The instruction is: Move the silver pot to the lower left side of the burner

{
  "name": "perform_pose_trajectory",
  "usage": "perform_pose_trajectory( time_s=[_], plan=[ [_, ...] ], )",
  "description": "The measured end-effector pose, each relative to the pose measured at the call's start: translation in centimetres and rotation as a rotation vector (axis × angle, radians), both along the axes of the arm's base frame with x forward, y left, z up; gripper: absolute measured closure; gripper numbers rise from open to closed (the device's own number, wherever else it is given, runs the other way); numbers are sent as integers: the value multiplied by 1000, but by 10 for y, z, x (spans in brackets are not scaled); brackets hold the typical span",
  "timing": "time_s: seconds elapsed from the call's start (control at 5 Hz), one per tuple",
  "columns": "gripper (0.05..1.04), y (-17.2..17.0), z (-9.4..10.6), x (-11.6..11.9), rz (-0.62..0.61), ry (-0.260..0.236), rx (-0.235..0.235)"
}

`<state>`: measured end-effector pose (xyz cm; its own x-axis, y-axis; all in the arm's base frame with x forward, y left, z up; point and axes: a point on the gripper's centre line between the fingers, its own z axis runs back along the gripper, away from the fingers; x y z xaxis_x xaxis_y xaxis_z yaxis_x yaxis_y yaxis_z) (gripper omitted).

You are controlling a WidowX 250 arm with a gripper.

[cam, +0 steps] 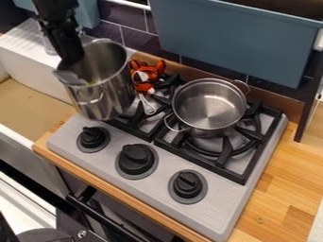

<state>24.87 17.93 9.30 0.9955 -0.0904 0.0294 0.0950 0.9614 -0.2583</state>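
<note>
The hand [73, 65] is at the left side of the top edge of the tall silver pot [108, 92]. I cannot tell if it is open or closed, or if it has a good hold. The tall pot is by the left end of the stove [221, 215], near the sink [28, 106]. I can't tell if its bottom touches anything.

The pot looks like hard, smooth metal. It won't squish, but it could slip. It's big and deep, so I think it's a bit heavy, and if picked up by one side it may swing or tip. The thin top edge looks like the best place to pinch. The little side handle [93, 98] looks harder to grab. It should go down slowly and flat, so it doesn't wobble on the bumpy black bars of the left burner [130, 128]. It could bump the stripy toy [145, 75] just beside it. The short silver pot [208, 111] sits farther right.
</note>
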Motion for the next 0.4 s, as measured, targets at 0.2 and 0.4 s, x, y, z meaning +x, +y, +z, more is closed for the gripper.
perform_pose_trajectory(
  time_s=[0.2,0.4],
  plan=[
    [1030,-13,-18,-3,14,0,-57],
    [1030,-24,-21,-5,23,16,-98]
  ],
)
